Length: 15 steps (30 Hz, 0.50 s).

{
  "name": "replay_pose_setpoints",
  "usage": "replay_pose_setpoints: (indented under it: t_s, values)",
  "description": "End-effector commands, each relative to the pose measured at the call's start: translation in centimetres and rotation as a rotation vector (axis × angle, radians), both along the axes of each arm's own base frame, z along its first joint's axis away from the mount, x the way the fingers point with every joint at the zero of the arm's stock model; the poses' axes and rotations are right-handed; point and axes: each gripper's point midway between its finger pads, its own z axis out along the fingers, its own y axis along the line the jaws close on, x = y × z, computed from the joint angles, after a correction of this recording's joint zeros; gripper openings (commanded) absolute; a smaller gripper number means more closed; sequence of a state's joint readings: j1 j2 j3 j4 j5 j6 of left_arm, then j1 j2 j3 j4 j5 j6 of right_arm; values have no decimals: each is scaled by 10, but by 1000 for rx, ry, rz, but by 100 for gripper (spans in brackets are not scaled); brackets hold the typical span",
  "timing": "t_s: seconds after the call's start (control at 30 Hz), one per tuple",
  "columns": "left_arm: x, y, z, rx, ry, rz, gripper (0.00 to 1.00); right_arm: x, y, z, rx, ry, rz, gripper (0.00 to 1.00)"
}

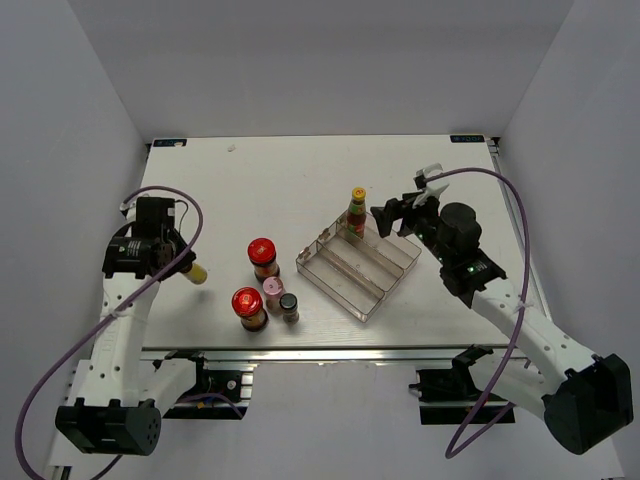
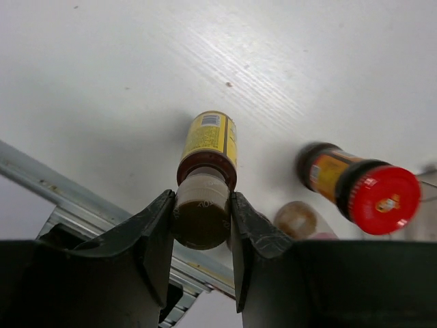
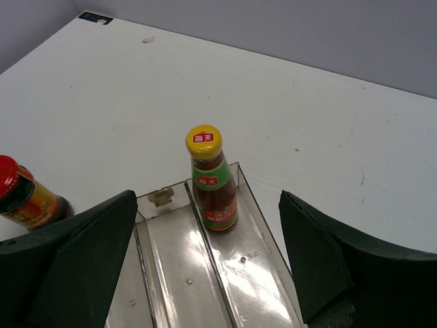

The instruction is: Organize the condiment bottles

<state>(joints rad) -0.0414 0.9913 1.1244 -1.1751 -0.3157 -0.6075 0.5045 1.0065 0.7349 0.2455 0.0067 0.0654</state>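
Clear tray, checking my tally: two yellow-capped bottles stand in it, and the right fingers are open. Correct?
No. Only one yellow-capped bottle stands in the clear tray, as the right wrist view shows; the right fingers are open.

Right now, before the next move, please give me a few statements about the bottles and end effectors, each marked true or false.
1. The left end effector is shut on a yellow-labelled bottle. True.
2. The right end effector holds a jar. False: the right end effector is open and empty.
3. A yellow-capped bottle stands in the tray. True.
4. Both red-lidded jars are in the tray. False: the jars stand on the table.
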Motion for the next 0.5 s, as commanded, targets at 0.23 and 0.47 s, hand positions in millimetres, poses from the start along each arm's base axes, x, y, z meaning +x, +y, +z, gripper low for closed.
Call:
replay_pose_setpoints:
  t_s: [0.23,0.47]
  values:
    - [49,-43,117,-160,-421,-200,0,14,-48,23,141,-63,-304,89]
    - [77,-78,169,-290,-610,-343,0,17,-63,24,148,-58,-387,89]
